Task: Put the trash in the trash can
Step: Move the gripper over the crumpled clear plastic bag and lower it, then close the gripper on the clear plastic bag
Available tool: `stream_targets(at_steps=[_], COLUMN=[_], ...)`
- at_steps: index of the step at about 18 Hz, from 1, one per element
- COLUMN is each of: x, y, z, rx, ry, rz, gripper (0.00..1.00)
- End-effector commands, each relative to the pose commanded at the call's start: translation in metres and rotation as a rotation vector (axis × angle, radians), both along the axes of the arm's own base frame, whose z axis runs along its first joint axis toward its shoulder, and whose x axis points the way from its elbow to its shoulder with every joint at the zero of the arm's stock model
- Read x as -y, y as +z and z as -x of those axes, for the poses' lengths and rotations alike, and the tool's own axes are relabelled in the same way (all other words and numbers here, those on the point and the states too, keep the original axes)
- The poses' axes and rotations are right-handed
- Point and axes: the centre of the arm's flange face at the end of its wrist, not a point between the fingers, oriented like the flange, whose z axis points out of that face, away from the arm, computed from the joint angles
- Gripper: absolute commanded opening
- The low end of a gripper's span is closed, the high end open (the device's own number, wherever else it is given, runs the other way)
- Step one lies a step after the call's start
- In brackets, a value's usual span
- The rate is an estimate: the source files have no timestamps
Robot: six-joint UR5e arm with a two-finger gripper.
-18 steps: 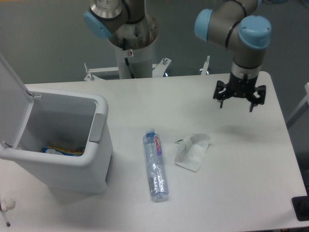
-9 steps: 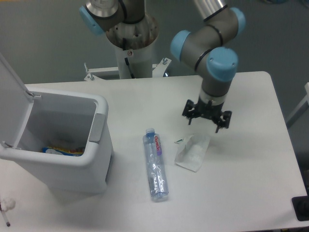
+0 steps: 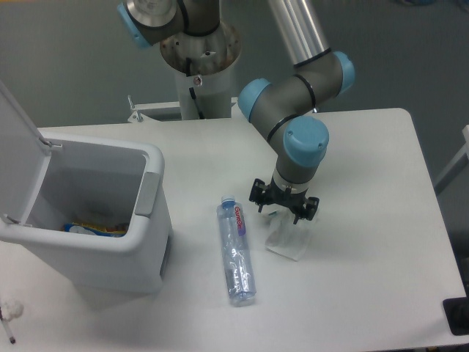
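The crumpled white plastic wrapper lies on the table, right of centre. My gripper hangs open directly over its upper end, fingers spread to either side, partly hiding it. The squashed clear water bottle with blue cap and label lies lengthwise just left of the wrapper. The white trash can stands at the left with its lid hinged up and a grey tab on its right rim. Some coloured rubbish lies at its bottom.
The arm's base column stands at the back centre edge of the white table. A small black object sits at the table's front right corner. A small white item lies at the front left corner.
My gripper has moved from the back right of the table leftward and toward the front, and has come down over the wrapper. The wrapper, bottle and bin have not moved.
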Motion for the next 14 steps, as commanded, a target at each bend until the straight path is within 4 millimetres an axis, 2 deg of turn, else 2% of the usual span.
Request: stream_targets(at_steps=[8, 9, 11, 14], x=[-0.005, -0.006, -0.006, -0.019], y=[0.034, 0.043, 0.080, 0.116], z=[0.024, 0.026, 0.027, 0.024], rx=[-0.062, -0.075, -0.123, -0.106], ry=[0.020, 0.023, 0.065, 0.124], rz=[-0.042, -0.050, -0.092, -0.208], gripper=[0.00, 0.00, 0.00, 0.00])
